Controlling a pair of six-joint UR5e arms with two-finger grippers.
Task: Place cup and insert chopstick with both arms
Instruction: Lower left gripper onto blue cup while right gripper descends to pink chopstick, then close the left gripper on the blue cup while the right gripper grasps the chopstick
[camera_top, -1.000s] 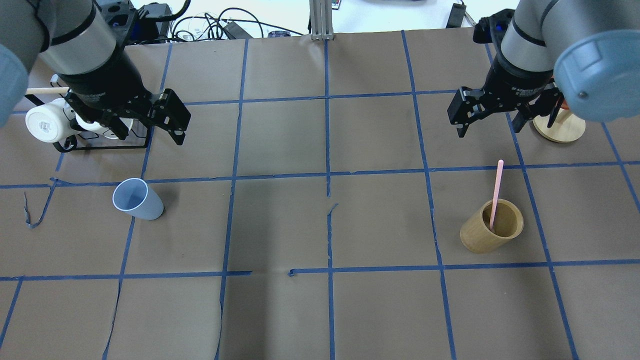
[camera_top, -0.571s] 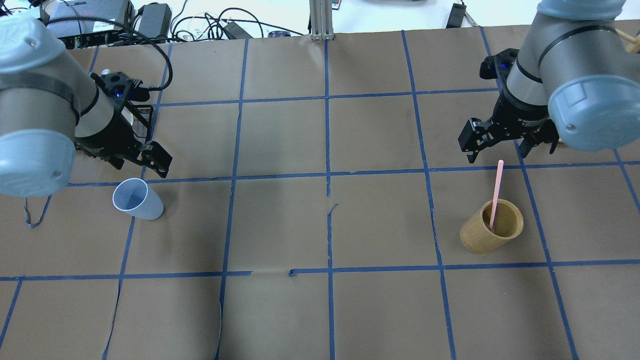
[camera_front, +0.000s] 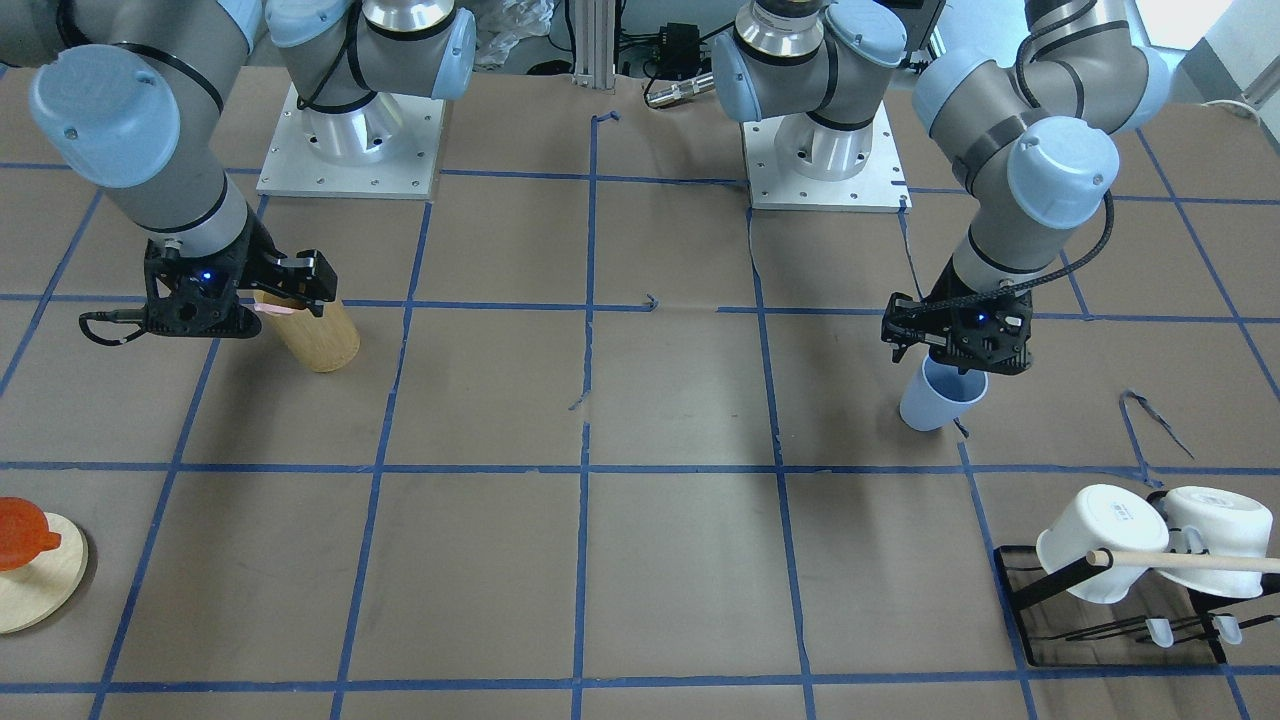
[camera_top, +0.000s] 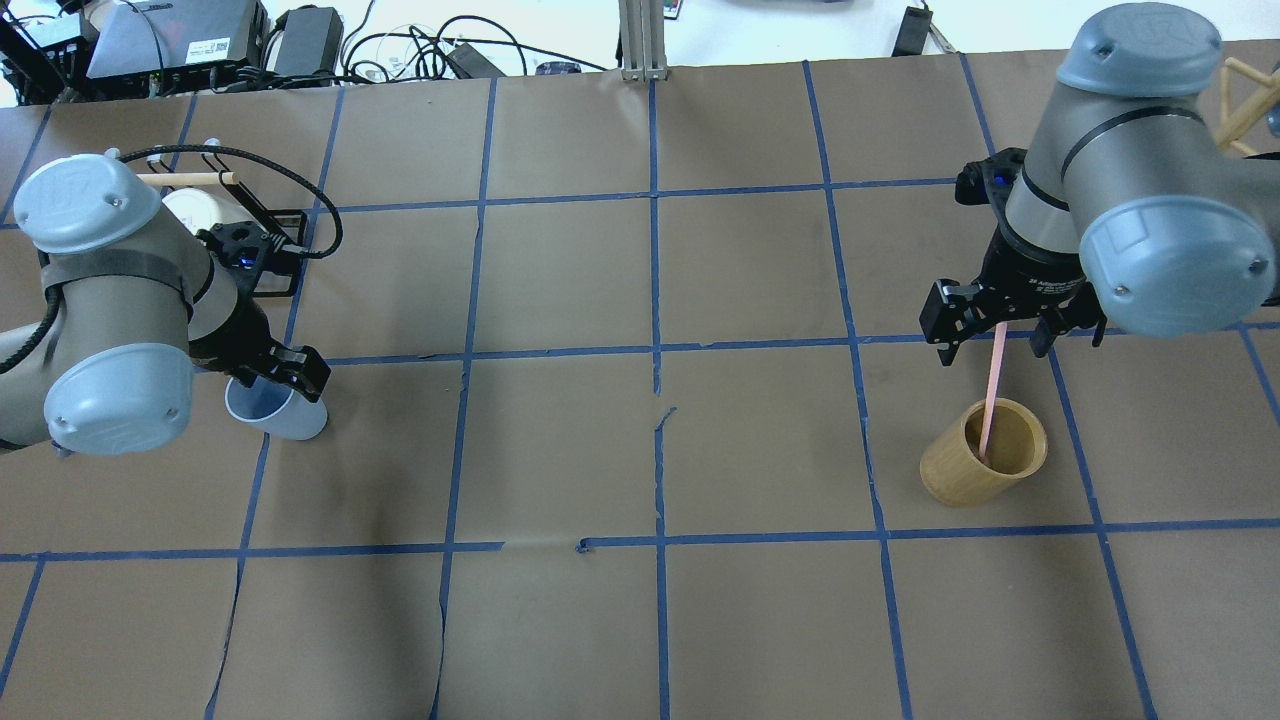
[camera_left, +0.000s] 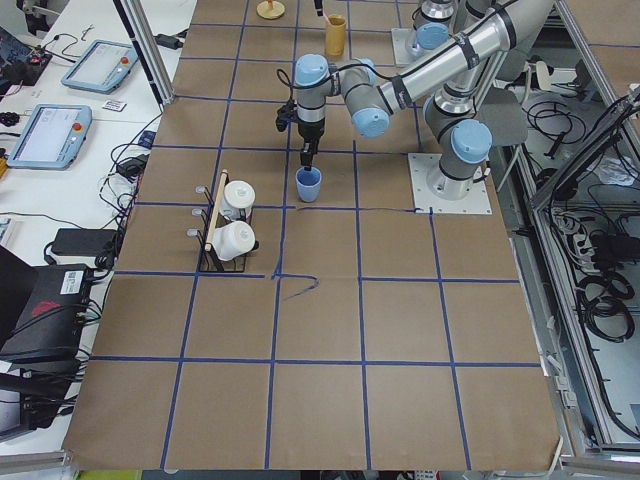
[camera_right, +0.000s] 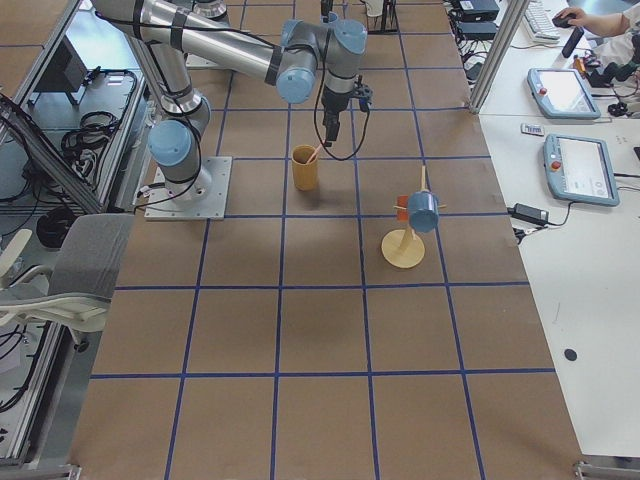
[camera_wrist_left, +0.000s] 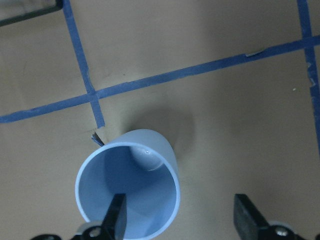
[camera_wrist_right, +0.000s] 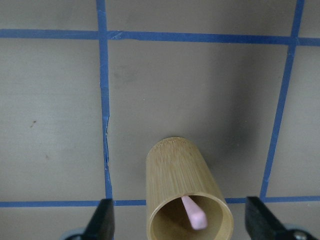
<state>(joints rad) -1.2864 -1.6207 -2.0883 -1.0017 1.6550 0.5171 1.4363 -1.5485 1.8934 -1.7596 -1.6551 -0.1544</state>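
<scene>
Leaning in the tan bamboo cylinder (camera_top: 958, 477), the thin pale-pink chopstick (camera_top: 990, 392) rises between my right gripper's (camera_top: 995, 336) parted jaws; my left gripper (camera_wrist_left: 181, 217), likewise parted, straddles the small light-blue plastic cup's (camera_wrist_left: 127, 192) wall.

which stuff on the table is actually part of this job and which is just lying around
In the job: cup, chopstick, left gripper, right gripper.

Lying about: bamboo holder (the chopstick stands in it), white mugs, black rack, long wooden rod, wooden stand.

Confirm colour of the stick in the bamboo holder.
Pale pink chopstick; clearest in the overhead exterior view.
</scene>
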